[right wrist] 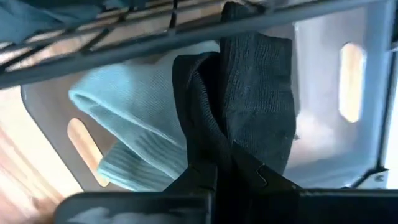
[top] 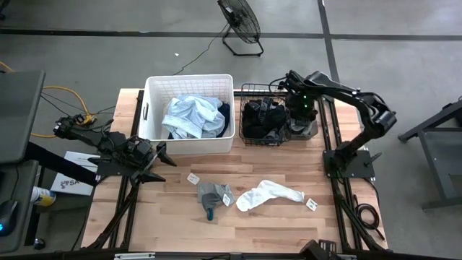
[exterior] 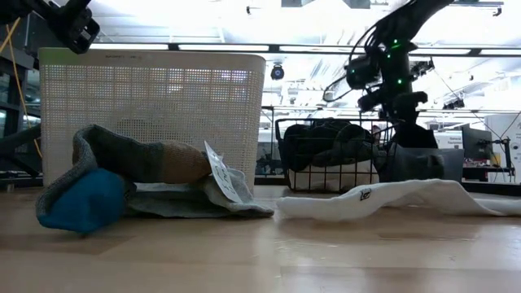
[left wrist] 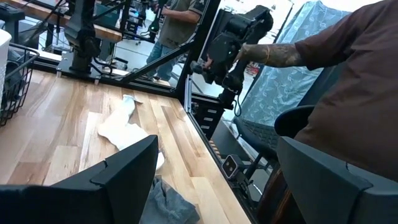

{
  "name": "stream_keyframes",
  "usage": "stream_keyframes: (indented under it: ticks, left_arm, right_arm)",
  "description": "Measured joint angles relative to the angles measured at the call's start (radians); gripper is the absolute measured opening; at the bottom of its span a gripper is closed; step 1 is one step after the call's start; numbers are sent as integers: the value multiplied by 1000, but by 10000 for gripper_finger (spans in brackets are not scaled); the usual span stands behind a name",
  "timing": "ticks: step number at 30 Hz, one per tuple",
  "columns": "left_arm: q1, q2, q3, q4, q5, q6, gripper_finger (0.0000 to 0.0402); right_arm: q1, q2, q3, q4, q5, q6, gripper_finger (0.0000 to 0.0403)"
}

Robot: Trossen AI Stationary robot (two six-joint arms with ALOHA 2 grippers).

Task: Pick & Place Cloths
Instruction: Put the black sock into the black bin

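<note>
My right gripper (top: pixel 301 110) points down over a grey bin (top: pixel 312 132) beside the black wire basket (top: pixel 245 139), shut on a dark grey cloth (right wrist: pixel 249 93). A pale blue cloth (right wrist: pixel 124 124) lies in that bin. Dark cloths (top: pixel 263 119) fill the basket, and light blue cloths (top: pixel 191 115) lie in the white tub (top: pixel 189 146). A grey cloth with a teal end (top: pixel 213 195) and a white cloth (top: pixel 268 195) lie flat on the table. My left gripper (top: pixel 160 162) waits open and level at the table's left side. My right gripper pinches the dark grey cloth's bunched upper end (right wrist: pixel 214 155) between its two fingers, from above, pointing down. Several folded layers show at the fingers. The cloth hangs slack below them, over the bin and the pale blue cloth; whether its lower end touches them I cannot tell.
Small white tags (top: pixel 312 204) lie loose on the wood near the two flat cloths. The wire basket's rim (right wrist: pixel 186 31) runs close beside the hanging cloth. A person (left wrist: pixel 348 93) sits beyond the table's near edge, holding a control arm.
</note>
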Motion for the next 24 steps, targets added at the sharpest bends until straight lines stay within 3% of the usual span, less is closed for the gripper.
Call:
stream_keyframes:
  ticks: [13,24]
  left_arm:
    - [0,0,0,0,3,-29,324]
    - [0,0,0,1,2,-30,324]
  right_arm:
    - [-74,45,-84,52,-29,0,4]
    - [-77,45,-129,159,-80,-93,4]
